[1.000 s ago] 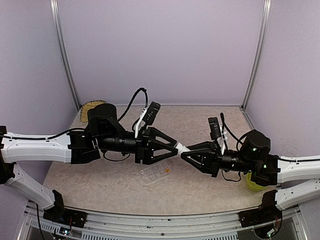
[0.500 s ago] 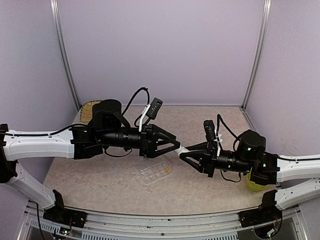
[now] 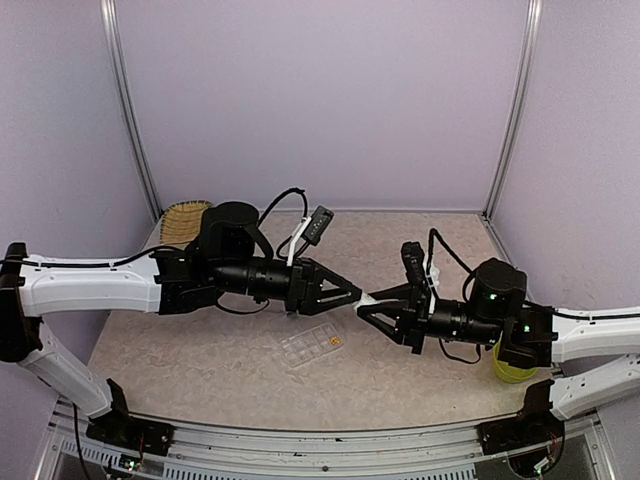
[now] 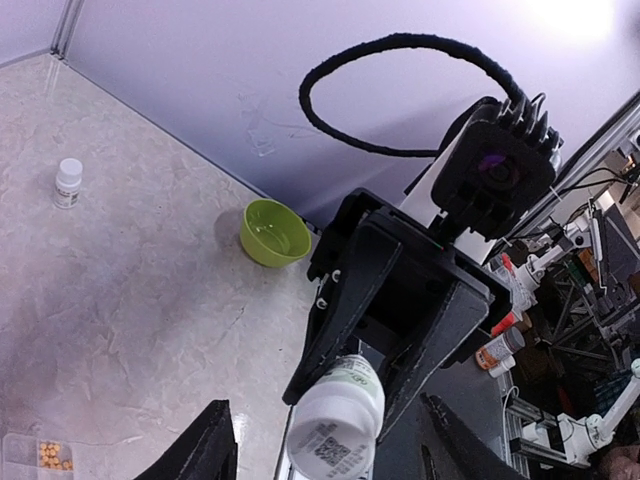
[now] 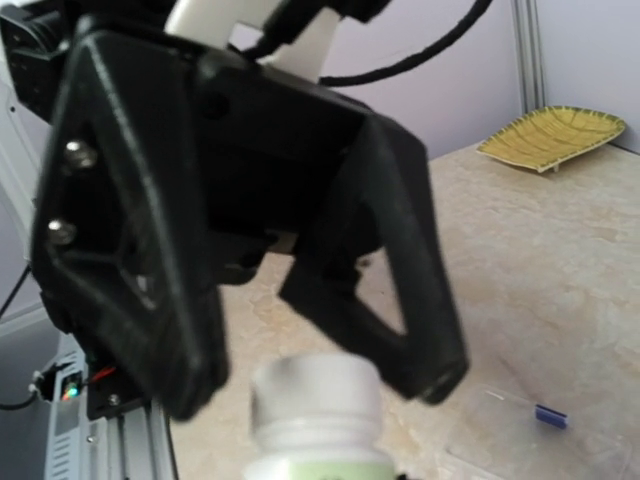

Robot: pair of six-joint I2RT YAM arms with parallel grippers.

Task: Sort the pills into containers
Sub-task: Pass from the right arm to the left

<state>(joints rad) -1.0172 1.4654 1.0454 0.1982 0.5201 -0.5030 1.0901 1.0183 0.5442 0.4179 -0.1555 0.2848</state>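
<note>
The robot was at the opening step, with some pills already in the box. The right gripper (image 3: 372, 310) was clamped on the body of a white bottle (image 4: 335, 412), held in the air above the counter (image 3: 200, 365) with its cap (image 5: 315, 385) pointing at the left gripper (image 3: 350, 296). That one's jaws stood open on either side of the cap, not pressing on it as far as I could see.

To my eye the next move called for the left jaws to close squarely on the cap and twist while the right kept its grip firm. Then the bottle would have to go down over the box (image 3: 310, 348), which lay flat on the counter just below where the two grippers met. A few orange pills (image 4: 52, 456) sat in one end cell of it.

The bottle carried a green band and a black code square, but I could read no words. A second bottle (image 4: 68, 182) stood on the counter, well apart from the green bowl (image 4: 275, 232), with its label too small to read.
</note>
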